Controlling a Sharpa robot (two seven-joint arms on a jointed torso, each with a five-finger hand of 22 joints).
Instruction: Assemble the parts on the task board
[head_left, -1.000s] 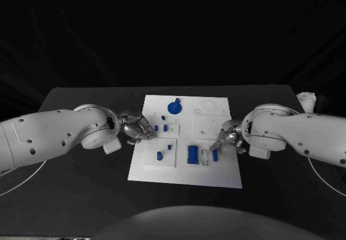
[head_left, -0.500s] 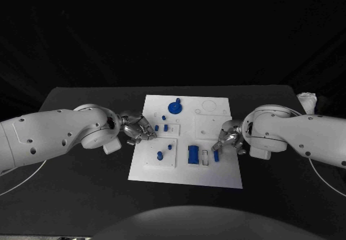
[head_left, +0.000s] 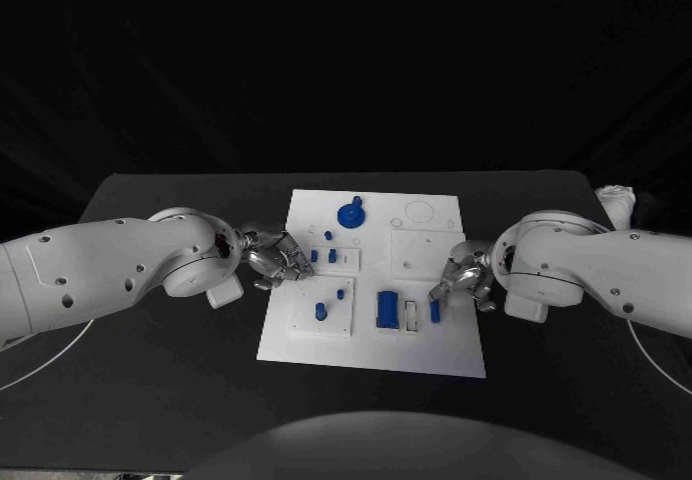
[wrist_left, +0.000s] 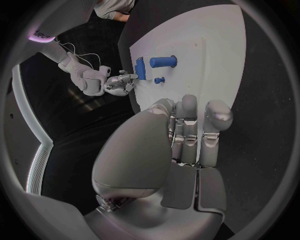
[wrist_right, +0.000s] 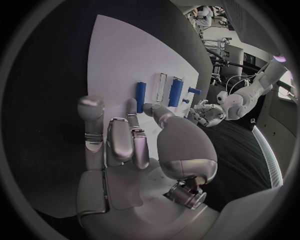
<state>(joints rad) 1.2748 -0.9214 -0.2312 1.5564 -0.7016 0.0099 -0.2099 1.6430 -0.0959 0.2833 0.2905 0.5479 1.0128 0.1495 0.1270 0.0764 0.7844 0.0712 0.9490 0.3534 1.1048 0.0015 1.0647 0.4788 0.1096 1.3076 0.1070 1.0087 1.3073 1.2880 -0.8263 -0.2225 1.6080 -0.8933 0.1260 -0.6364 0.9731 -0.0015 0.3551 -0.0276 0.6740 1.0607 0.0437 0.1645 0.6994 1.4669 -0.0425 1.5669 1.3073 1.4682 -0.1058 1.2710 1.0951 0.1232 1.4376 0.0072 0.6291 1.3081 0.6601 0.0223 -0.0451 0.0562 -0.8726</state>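
Both arms: bulky glossy white shells with small dark screw holes. Left silver segmented metal hand (head_left: 274, 258), right silver segmented metal hand (head_left: 464, 281). Thin white cable (head_left: 32, 372) trails under left arm.

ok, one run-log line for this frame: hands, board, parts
left hand: over board's left edge, holds nothing | right hand: at right edge, holds slim blue part | task board: flat on table

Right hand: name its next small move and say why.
Probably move the slim blue bar at the task board's right edge over to the empty narrow slot. The hand holds that bar, and the empty narrow slot sits right next to it.
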